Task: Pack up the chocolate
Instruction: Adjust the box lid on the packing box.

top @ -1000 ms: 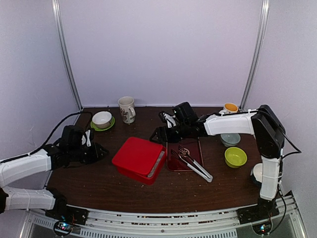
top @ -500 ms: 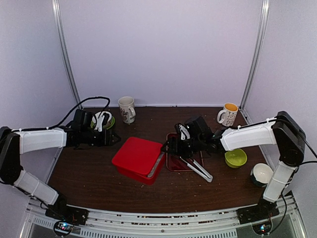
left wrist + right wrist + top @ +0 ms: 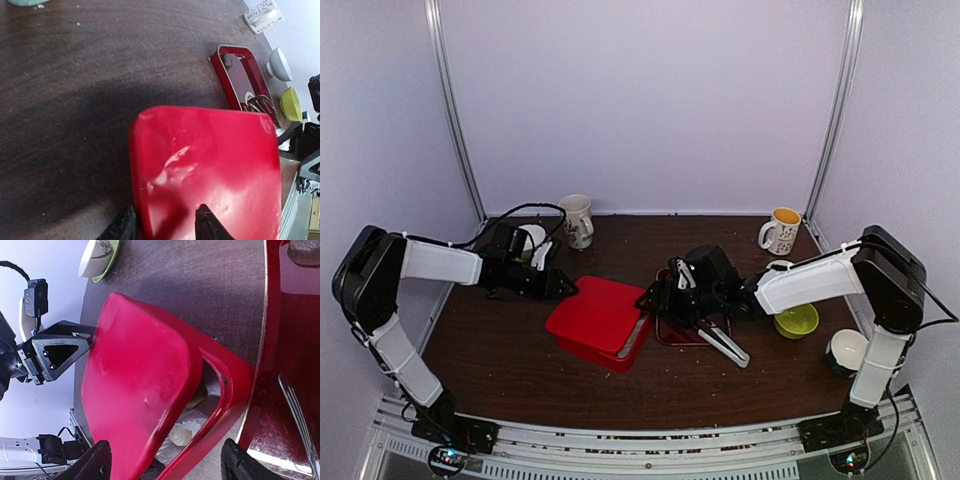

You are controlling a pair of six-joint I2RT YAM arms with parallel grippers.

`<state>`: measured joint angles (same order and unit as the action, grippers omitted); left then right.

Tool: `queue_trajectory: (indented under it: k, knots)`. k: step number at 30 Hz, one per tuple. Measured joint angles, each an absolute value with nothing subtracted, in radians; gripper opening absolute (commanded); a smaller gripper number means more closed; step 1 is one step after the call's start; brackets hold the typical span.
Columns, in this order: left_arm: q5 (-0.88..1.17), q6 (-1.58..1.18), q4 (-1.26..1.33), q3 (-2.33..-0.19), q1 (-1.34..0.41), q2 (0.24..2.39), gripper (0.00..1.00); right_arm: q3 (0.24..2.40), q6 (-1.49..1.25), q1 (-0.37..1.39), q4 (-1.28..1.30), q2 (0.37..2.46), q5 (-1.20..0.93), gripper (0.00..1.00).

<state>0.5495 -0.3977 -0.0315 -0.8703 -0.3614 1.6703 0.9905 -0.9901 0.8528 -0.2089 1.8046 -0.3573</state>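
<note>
A red box (image 3: 582, 340) sits mid-table with its red lid (image 3: 600, 312) lying askew on it. Through the gap under the lid in the right wrist view I see the white insert, a cream-white chocolate (image 3: 187, 432) and a tan one (image 3: 200, 393). My left gripper (image 3: 565, 288) is at the lid's back-left corner. It is open (image 3: 165, 227), with one finger beside the lid's edge and the other over its top (image 3: 210, 170). My right gripper (image 3: 655, 300) is at the box's right side, wide open (image 3: 165, 465), its fingers straddling the box's open end.
A red tray (image 3: 672, 330) with metal tongs (image 3: 715, 340) lies right of the box. A white mug (image 3: 577, 220) and a cup on a green saucer (image 3: 532, 240) stand at the back left. An orange-filled mug (image 3: 782, 230), a green bowl (image 3: 796, 320) and a white cup (image 3: 848, 350) stand on the right.
The left arm swung from the table's left edge to the lid's corner and its jaws opened. The right gripper came from behind the tray to the box's right side.
</note>
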Motion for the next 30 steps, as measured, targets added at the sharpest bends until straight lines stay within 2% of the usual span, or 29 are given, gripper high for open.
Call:
queue_trajectory:
  k: [3, 5, 11, 20, 30]
  knots:
    - [0.576, -0.402, -0.020, -0.874, -0.361, 1.705, 0.25, 0.993, -0.998, 0.853, -0.211, 1.823, -0.357, 0.74]
    - [0.599, -0.402, -0.008, -0.878, -0.358, 1.710, 0.21, 0.998, -1.001, 0.853, -0.214, 1.836, -0.358, 0.72]
    - [0.640, -0.403, 0.001, -0.891, -0.358, 1.722, 0.21, 1.012, -1.018, 0.854, -0.239, 1.866, -0.363, 0.62]
    - [0.629, -0.418, 0.020, -0.891, -0.363, 1.734, 0.22, 1.011, -1.048, 0.852, -0.250, 1.875, -0.368, 0.36]
    - [0.605, -0.422, 0.037, -0.896, -0.363, 1.743, 0.23, 0.991, -1.109, 0.838, -0.327, 1.884, -0.404, 0.23]
